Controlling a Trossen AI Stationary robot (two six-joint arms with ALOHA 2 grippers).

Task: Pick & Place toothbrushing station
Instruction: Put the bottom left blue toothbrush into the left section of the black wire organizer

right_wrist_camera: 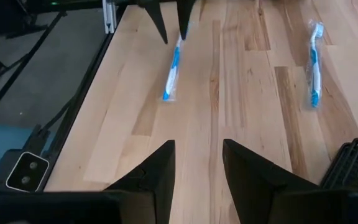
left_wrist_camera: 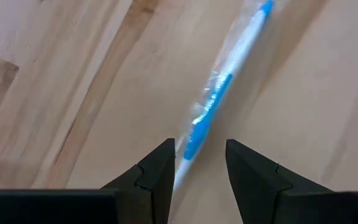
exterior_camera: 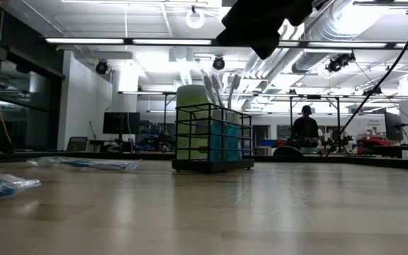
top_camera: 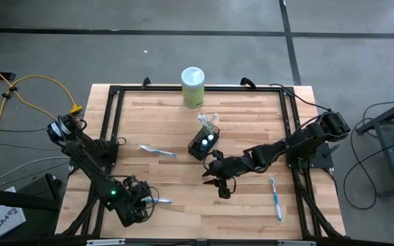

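Note:
The black wire-mesh holder (top_camera: 204, 142) stands on its base mid-table, with white toothbrushes and two white-capped teal tubes upright in it. In the low view the holder (exterior_camera: 212, 138) is near the middle. A wrapped white-and-blue toothbrush (left_wrist_camera: 219, 93) lies flat near the table's near left corner. My left gripper (left_wrist_camera: 199, 146) is open and points down over its end, one finger on each side. From the right wrist view the left gripper (right_wrist_camera: 173, 25) stands at that toothbrush's (right_wrist_camera: 173, 68) far end. My right gripper (top_camera: 221, 188) hovers open and holds nothing, just near of the holder.
A pale green canister (top_camera: 193, 87) with a white lid stands at the table's far edge. A second wrapped toothbrush (top_camera: 157, 150) lies left of the holder, a third (top_camera: 276, 198) near the right front. A black frame (top_camera: 112, 123) borders the wooden table top.

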